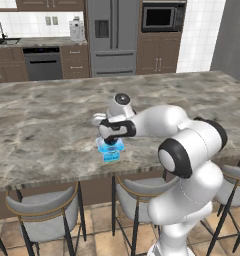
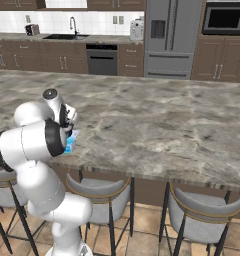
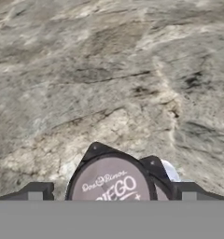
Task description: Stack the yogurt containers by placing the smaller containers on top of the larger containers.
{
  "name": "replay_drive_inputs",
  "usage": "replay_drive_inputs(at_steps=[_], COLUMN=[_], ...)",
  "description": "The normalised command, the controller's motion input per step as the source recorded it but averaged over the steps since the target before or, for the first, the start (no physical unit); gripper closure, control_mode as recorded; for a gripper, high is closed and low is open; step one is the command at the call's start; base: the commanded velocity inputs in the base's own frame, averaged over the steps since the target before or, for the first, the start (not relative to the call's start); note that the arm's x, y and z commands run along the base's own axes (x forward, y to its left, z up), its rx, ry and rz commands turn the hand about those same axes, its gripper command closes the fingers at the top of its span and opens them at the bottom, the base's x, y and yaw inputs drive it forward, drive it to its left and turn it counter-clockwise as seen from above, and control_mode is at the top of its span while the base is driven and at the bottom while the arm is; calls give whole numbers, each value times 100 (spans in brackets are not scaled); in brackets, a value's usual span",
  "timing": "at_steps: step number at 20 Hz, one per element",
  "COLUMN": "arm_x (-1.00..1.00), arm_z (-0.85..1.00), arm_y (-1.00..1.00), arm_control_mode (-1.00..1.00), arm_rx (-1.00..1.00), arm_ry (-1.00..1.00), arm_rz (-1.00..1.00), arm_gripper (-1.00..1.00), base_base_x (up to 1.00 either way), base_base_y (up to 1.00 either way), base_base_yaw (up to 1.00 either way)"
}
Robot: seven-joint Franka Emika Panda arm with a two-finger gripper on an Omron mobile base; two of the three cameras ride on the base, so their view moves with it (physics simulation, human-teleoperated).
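Place: kitchen | marble island [image 1: 42, 125], fridge [image 1: 112, 35], microwave [image 1: 163, 16] (rendered)

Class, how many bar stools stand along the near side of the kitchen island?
3 in all: the left base view shows three, and the right base view shows the same three. The arm may hide others.

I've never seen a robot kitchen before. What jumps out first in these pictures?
The big white robot arm folds over the near edge of a long marble island counter, its hand right above a light-blue yogurt tub. In the hand view, a dark cup with a pale printed lid sits between the wide-open jaws.
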Motion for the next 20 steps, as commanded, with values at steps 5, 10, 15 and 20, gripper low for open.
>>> replay_drive_inputs(at_steps=[5, 10, 15, 20], arm_x=[-7, -20, -34, -43], arm_z=[26, 38, 43, 41], arm_y=[-15, -13, -19, -25], arm_control_mode=[-100, -100, -100, -100], arm_rx=[1, 3, 5, 3], arm_ry=[0, -1, -5, -5], arm_rz=[0, 0, 0, 0], arm_gripper=[-100, -100, -100, -100], base_base_x=[0, 0, 0, 0], base_base_y=[0, 0, 0, 0], base_base_yaw=[0, 0, 0, 0])
